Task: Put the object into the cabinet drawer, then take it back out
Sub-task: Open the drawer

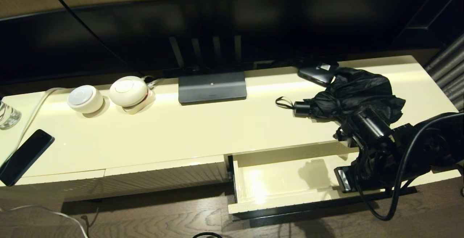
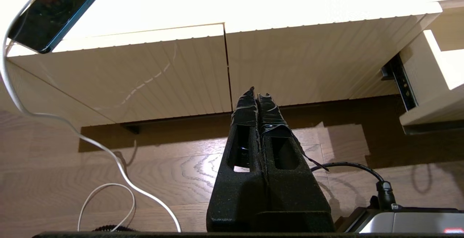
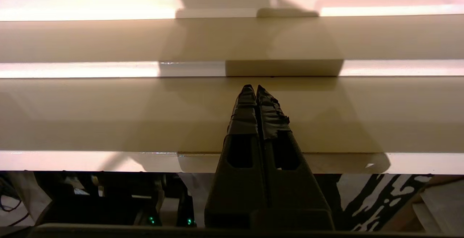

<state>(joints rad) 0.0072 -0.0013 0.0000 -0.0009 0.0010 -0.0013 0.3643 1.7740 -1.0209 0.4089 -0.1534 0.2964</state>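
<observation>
The black folding umbrella (image 1: pixel 357 93) lies bunched on the cream cabinet top at the right, its short handle and wrist loop (image 1: pixel 284 102) pointing left. Just below it the cabinet drawer (image 1: pixel 268 185) stands pulled out with nothing in it; it also shows in the left wrist view (image 2: pixel 427 109). My right arm (image 1: pixel 384 147) hangs over the drawer's right part. My right gripper (image 3: pixel 256 87) is shut, holds nothing, and points at the drawer's smooth interior (image 3: pixel 108 114). My left gripper (image 2: pixel 256 91) is shut and parked low before the ribbed front panels (image 2: pixel 145 82), out of the head view.
A slim dark phone (image 1: pixel 25 156) and a white cable (image 2: pixel 108 154) lie at the far left. Two round white devices (image 1: pixel 85 99) (image 1: pixel 128 91), a grey router and a small black box (image 1: pixel 317 73) sit along the back. A glass (image 1: pixel 7 114) is at the left edge.
</observation>
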